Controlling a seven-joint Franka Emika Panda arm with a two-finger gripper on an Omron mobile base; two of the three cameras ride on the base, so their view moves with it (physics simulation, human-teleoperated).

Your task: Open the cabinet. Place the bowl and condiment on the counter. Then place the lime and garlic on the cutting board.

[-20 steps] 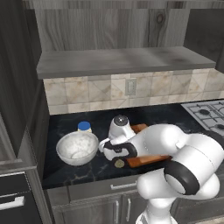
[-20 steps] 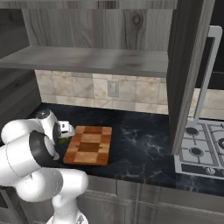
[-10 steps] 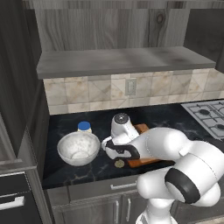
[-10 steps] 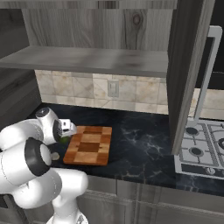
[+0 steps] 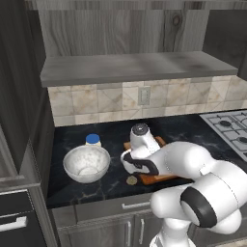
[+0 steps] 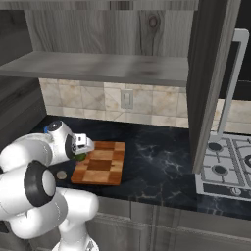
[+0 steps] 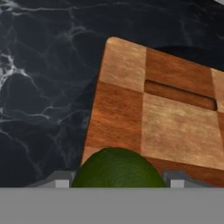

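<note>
Lime (image 7: 117,168) sits between the two fingertips of the gripper (image 7: 117,177), pinched there above the near edge of the cutting board (image 7: 170,127); round, no long axis to tell. Board's long side runs away from the hand, its slot handle at the far end. Garlic (image 5: 131,180) lies on the counter (image 5: 111,181) just beside the board. Farther left, bowl (image 5: 87,163); condiment (image 5: 93,141) behind it.
</note>
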